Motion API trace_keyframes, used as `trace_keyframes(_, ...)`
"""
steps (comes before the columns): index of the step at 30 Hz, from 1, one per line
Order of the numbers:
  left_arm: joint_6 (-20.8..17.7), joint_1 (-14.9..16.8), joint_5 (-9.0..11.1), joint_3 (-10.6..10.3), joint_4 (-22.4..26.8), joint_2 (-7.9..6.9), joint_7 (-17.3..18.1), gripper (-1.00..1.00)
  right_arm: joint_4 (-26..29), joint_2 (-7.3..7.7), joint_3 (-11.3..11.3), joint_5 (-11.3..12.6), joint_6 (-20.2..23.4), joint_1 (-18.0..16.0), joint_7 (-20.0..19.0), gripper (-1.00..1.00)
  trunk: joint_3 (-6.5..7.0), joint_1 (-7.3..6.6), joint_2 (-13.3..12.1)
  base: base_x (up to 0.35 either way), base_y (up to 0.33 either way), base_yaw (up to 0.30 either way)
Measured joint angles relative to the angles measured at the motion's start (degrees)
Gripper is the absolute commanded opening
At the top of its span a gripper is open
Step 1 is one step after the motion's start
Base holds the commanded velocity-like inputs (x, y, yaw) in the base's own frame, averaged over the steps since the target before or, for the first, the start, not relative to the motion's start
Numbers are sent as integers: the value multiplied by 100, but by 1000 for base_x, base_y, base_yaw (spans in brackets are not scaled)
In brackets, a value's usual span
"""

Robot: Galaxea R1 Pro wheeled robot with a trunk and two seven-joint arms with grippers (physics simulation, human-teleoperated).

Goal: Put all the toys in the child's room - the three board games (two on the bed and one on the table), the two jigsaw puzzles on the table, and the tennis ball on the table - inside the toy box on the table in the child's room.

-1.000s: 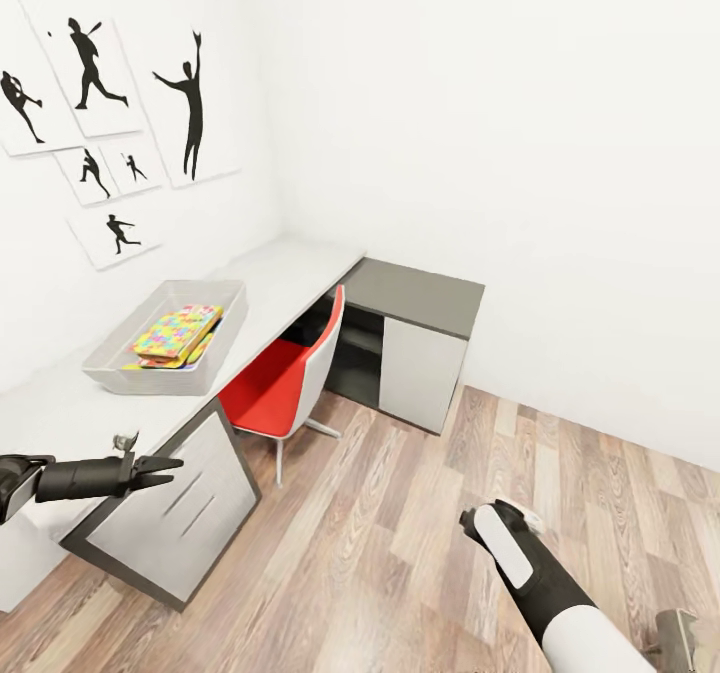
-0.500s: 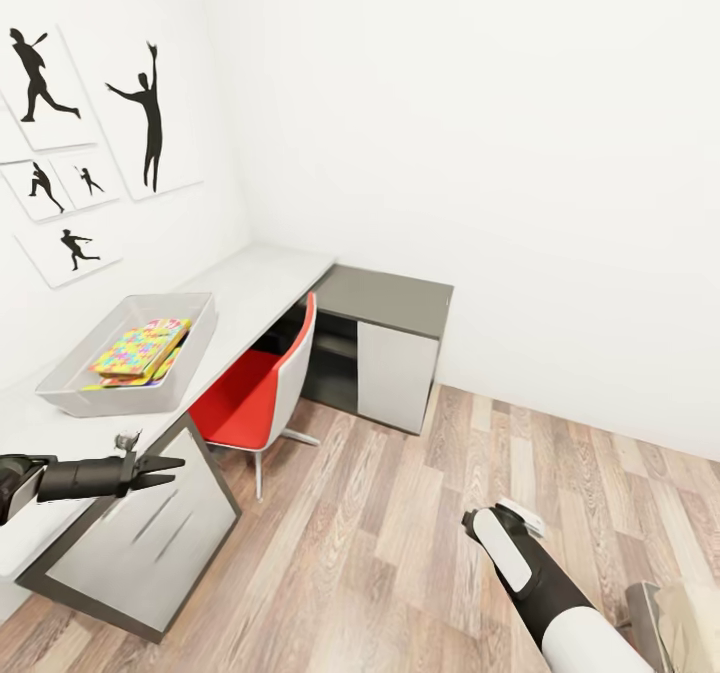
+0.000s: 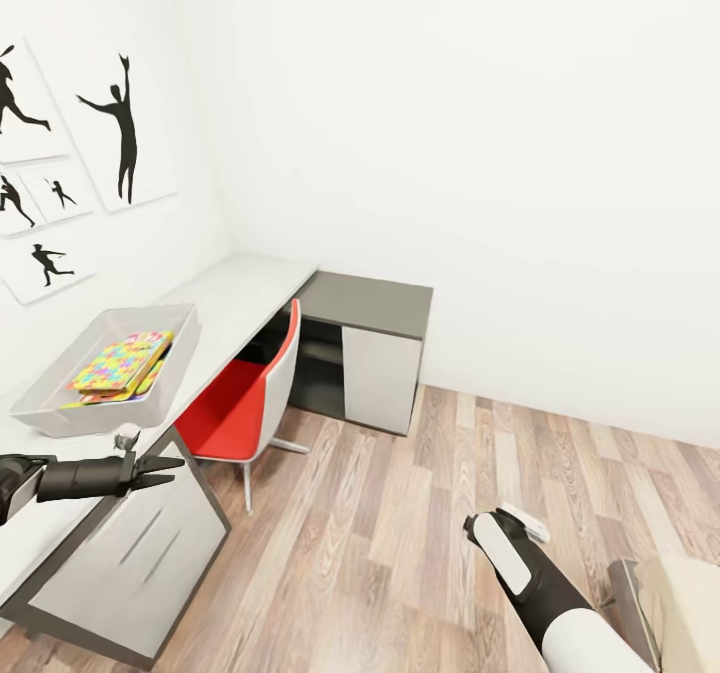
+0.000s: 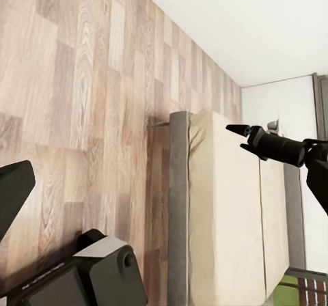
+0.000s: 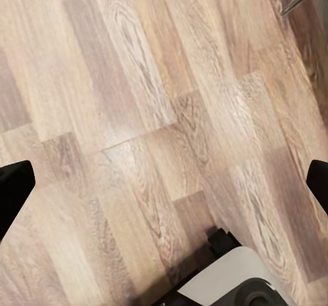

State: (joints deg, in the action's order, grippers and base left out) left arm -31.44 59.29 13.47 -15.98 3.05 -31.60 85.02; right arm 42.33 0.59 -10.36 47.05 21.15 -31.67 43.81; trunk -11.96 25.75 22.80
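The light-grey toy box (image 3: pixel 40 398) stands on the white table (image 3: pixel 245 288) at the left. Inside it lies a stack topped by a bright jigsaw puzzle (image 3: pixel 118 361); I cannot tell what is beneath. My left gripper (image 3: pixel 172 470) hovers off the table's front edge, below the toy box, open and holding nothing (image 4: pixel 164 190). My right gripper (image 5: pixel 164 183) is open over bare wood floor, and it (image 4: pixel 239 130) is beside the beige bed (image 4: pixel 225 210). A corner of the bed (image 3: pixel 680 603) shows at lower right. The board games and the tennis ball are out of view.
A red chair (image 3: pixel 235 403) is tucked under the table. A low cabinet with a dark grey top (image 3: pixel 370 303) stands in the corner beyond it. Silhouette pictures (image 3: pixel 125 123) hang on the left wall. Wood floor (image 3: pixel 420 513) spreads between table and bed.
The camera has swung to the right, so table, toy box and chair slide left in the picture and the bed's corner comes in at lower right. Both arms keep their pose.
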Motion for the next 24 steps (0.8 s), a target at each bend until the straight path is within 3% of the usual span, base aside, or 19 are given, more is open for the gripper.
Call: trace_keyframes(24, 40, -1, 0, -5, 0, -2, 0, 100, -58, 4, 9, -1, -13, 0, 0, 100, 133, 0, -1, -2, 5, -135)
